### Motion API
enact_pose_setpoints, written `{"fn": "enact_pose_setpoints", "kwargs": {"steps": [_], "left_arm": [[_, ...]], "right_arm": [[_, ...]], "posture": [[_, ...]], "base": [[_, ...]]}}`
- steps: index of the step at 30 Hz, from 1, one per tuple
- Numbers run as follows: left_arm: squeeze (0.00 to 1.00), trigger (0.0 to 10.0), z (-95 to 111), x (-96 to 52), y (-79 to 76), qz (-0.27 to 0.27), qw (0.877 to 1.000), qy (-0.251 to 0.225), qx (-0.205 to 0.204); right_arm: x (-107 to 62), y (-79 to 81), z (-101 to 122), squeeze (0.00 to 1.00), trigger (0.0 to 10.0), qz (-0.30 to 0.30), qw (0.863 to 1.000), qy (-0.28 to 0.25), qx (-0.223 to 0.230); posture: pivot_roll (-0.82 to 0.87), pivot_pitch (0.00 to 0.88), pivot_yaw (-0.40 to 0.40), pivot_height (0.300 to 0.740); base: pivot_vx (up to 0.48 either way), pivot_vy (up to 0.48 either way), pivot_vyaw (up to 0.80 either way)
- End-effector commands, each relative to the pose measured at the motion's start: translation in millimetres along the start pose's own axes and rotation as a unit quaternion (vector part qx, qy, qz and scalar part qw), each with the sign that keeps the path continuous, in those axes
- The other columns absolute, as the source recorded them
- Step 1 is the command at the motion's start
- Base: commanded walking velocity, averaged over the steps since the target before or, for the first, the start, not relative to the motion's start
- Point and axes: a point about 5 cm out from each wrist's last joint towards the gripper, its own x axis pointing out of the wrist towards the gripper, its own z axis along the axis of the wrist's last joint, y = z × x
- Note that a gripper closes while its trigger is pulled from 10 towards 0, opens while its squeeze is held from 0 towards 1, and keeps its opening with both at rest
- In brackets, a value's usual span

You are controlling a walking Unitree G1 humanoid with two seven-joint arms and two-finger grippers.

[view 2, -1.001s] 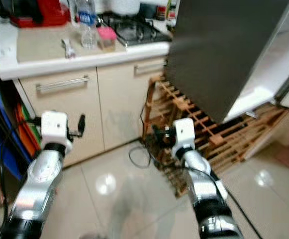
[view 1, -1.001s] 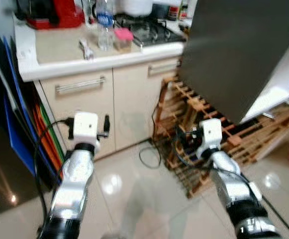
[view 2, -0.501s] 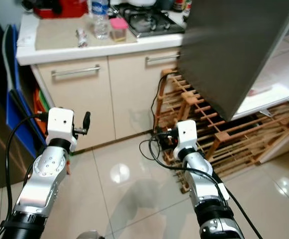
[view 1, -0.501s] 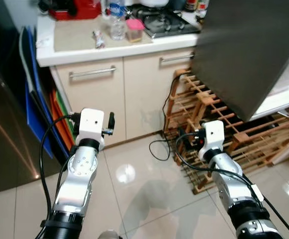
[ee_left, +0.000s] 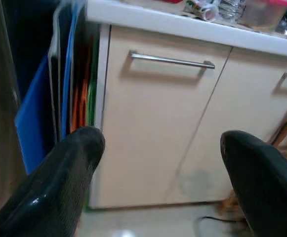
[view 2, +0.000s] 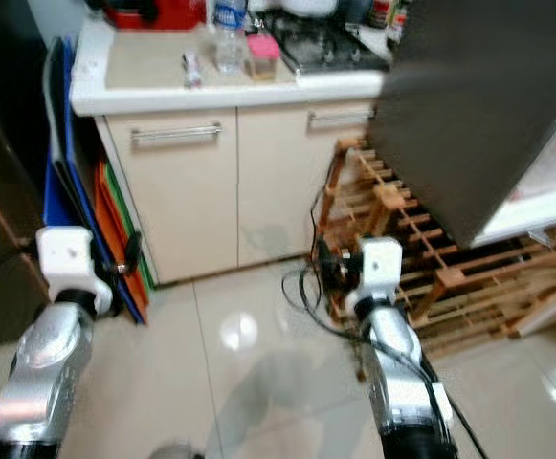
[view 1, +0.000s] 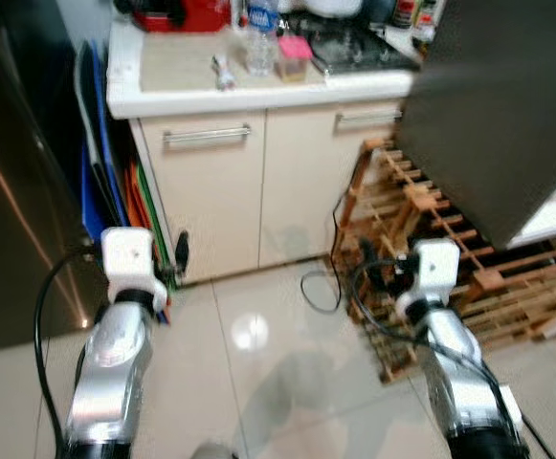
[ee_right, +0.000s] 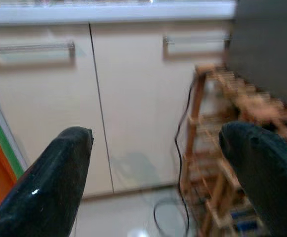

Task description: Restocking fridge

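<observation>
Since a second ago the whole view is swung leftward, so the counter (view 1: 177,88) and cabinets are now faced more squarely; that is camera motion, not moved objects. Both arms are held low and forward, apparently for walking. The left gripper (ee_left: 158,163) and right gripper (ee_right: 158,163) are both spread wide and empty. The water bottle (view 1: 260,48) and pink-lidded jar (view 1: 293,59), judged the likely stock, are left on the counter, well apart from both grippers. The dark fridge door (view 1: 498,105) is seen open at right.
</observation>
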Motion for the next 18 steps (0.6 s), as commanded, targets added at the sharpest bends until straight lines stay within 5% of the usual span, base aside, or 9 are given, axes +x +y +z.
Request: {"fn": "enact_pose_setpoints", "kwargs": {"steps": [1, 7, 11, 14, 18], "left_arm": [[0.0, 10.0, 2, -3.0, -15.8, -0.028, 1.0, -0.004, 0.009], [0.0, 10.0, 3, -2.2, -34.0, -0.055, 0.998, -0.016, 0.039], [0.0, 10.0, 1, -2.4, -29.8, -0.069, 0.994, -0.024, 0.085], [0.0, 10.0, -3, -5.4, -16.3, -0.054, 0.995, -0.014, 0.085], [0.0, 10.0, -1, -3.7, -21.9, -0.056, 0.995, -0.018, 0.081]], "right_arm": [[-2.1, -1.2, 3, 0.0, 10.0, 0.005, 1.0, -0.001, -0.007], [1.0, -0.2, 12, 0.0, 10.0, 0.014, 1.0, -0.008, -0.021], [0.1, 3.7, 16, 0.0, 10.0, 0.014, 1.0, -0.012, -0.015], [-8.0, 7.3, 12, 0.0, 10.0, 0.009, 1.0, -0.006, -0.001], [-6.8, 10.6, 7, 0.0, 10.0, 0.014, 1.0, 0.003, -0.001]], "posture": [[0.02, 0.0, -0.053, 0.74], [0.02, 0.0, -0.064, 0.74], [0.02, 0.0, -0.063, 0.74], [0.02, 0.0, -0.058, 0.74], [0.03, 0.0, -0.05, 0.74]], "base": [[0.0, 0.0, 0.46], [0.0, -0.238, 0.45], [0.0, -0.458, 0.45], [0.086, -0.426, 0.45], [0.298, -0.369, 0.45]]}}
